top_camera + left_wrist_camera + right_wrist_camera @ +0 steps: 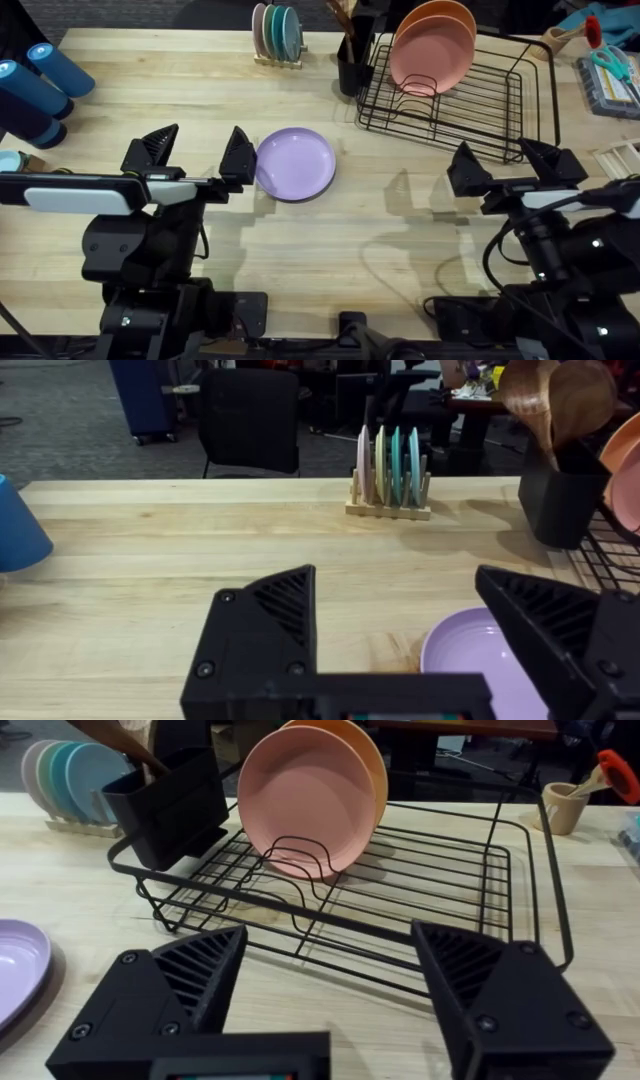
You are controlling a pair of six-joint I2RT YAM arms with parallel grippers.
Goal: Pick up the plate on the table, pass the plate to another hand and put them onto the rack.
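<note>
Both arms hover low over the worktop (420,250). Rack (470,95) sits far right. Plate (295,163) lies flat, unlifted, beside the left gripper (197,151); right gripper (503,161) waits. Both fingers spread. Next: straddle the rim, pinch.

Light wood table (300,250), purple plate (295,163) flat near centre, black wire rack (470,100) far right w/ utensil caddy (352,65), small wooden plate holder (278,60) at far edge, blue cylinders (40,85) far left

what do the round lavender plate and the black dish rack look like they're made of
Round lavender plate: probably plastic, smooth, even colour, soft satin sheen. Black rectangular dish rack: thin bent metal wire, likely coated, uniformly dark and matte.
</note>
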